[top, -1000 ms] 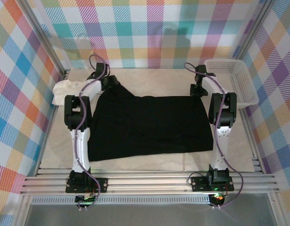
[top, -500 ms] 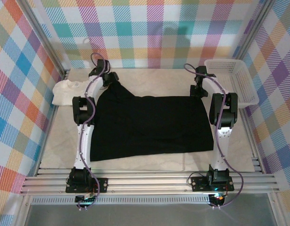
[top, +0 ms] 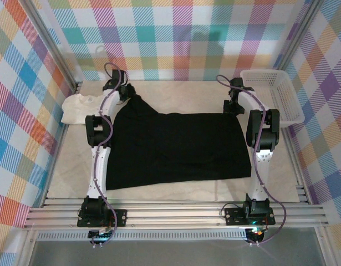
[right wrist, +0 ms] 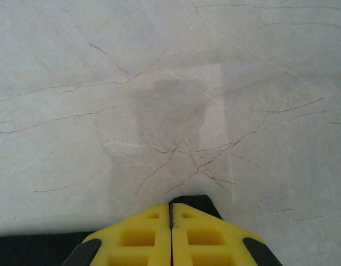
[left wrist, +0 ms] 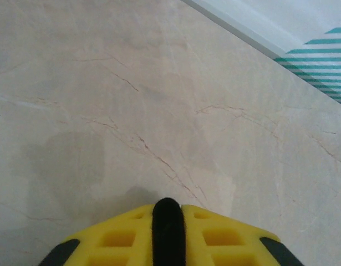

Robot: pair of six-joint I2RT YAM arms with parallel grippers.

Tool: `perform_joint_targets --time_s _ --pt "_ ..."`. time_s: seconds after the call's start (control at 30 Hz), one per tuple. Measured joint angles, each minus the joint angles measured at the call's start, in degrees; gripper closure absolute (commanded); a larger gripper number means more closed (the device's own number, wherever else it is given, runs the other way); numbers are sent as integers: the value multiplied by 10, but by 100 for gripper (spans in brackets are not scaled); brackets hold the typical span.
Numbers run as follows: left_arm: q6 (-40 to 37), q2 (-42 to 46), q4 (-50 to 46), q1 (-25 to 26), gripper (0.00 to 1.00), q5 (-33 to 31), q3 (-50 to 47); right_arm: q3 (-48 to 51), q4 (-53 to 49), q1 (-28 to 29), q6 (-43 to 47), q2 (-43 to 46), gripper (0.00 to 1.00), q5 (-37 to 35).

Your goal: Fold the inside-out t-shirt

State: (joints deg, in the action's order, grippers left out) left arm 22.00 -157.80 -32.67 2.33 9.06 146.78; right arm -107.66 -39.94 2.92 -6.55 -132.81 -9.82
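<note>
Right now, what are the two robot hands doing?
Left gripper: closed on the black t-shirt.
Right gripper: closed on the black t-shirt too.

Top view: left edge of the inside-out t-shirt (top: 181,147) is covered by the left arm (top: 98,133). Far corners are hidden under the left gripper (top: 127,94) and right gripper (top: 232,106); jaws too small to be read. Wrist views: yellow fingers (left wrist: 214,238) are cut off at btm edge, and most of the shirt is out of frame.
</note>
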Motion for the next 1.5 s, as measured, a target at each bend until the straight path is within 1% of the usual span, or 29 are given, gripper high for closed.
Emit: perform_joint_targets --time_s 0.03,0.13,0.27,0.37,0.43,0.53,0.6,0.8,0.9,1.03,1.2,1.3,1.5 --pt "0 -1 -1 0 89 1 2 0 0 0 0 0 94 0" --pt "-1 -1 -2 0 99 4 7 0 0 0 0 0 94 0" --pt "0 0 -4 0 100 6 10 1 1 0 2 5 95 -2" --pt "-2 13 -16 0 100 10 -1 23 15 0 10 28 97 -2" --pt "-4 57 -17 0 100 13 -59 51 31 0 15 55 97 -1" --pt "-4 178 0 0 100 14 -214 102 60 0 20 107 98 3" --pt "-4 274 9 0 100 12 -315 139 83 0 28 143 98 8" --pt "10 529 58 0 100 2 -531 246 146 -1 47 229 98 12" --pt "16 626 55 0 100 -14 -616 299 162 -2 47 267 98 8" --pt "16 714 25 -4 100 -39 -703 356 168 -4 42 314 98 -3" --pt "15 796 -14 -10 100 -43 -799 415 168 -4 15 361 98 -9" --pt "15 817 -29 -10 100 -44 -832 453 163 -4 -2 388 98 -9" --pt "11 826 -41 -10 100 -36 -873 493 145 -4 -26 415 97 -9"
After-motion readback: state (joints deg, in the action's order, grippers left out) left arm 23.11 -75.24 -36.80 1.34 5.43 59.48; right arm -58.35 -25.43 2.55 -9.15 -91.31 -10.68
